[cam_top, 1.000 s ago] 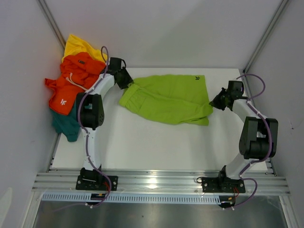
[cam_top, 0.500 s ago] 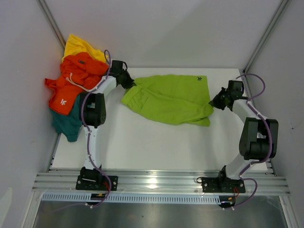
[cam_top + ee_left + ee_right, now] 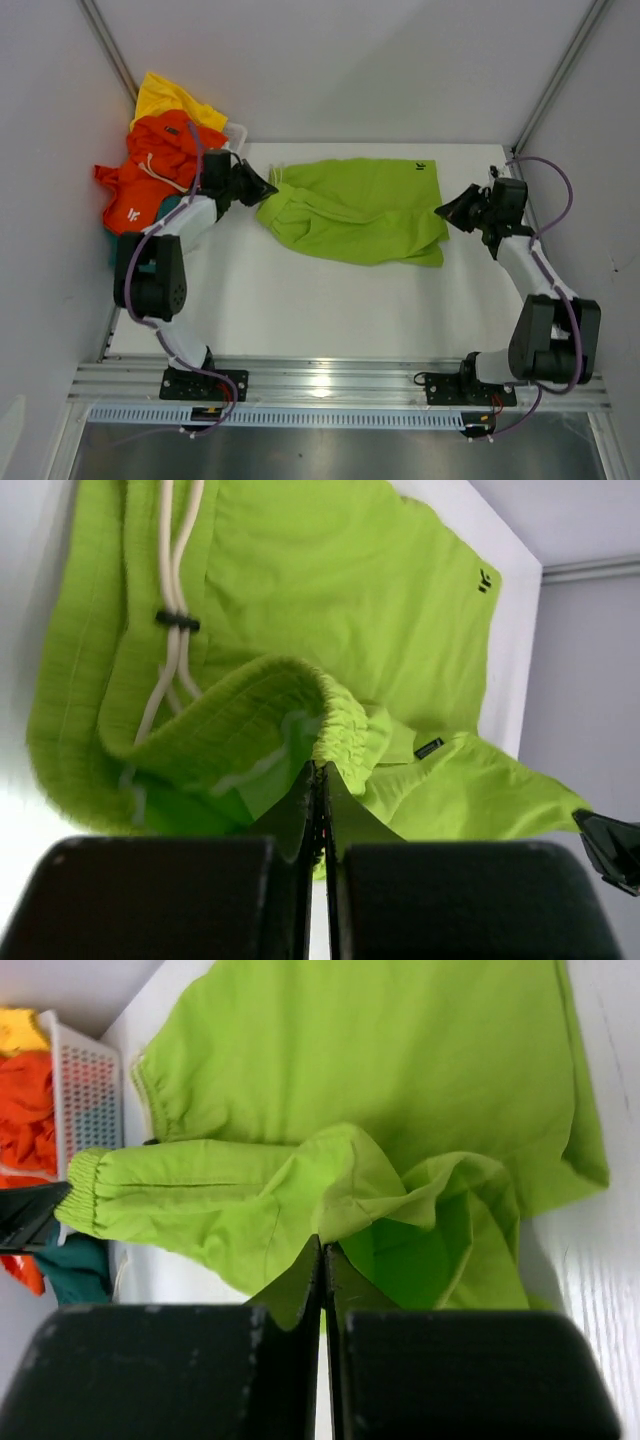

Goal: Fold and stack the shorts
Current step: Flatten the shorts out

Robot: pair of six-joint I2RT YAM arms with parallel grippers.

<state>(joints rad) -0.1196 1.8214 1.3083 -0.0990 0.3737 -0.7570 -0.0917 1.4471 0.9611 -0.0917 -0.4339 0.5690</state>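
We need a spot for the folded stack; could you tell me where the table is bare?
Bare: the table strip between the lime green shorts and the arm bases. Crowded: far-left corner, orange shorts piled at the basket.

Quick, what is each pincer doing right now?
Left pincer: closed, gripping the lime green shorts at the waistband.
Right pincer: closed, gripping the same shorts' other end.

The white table (image 3: 300, 300) carries lime green shorts (image 3: 360, 205) (rumpled).
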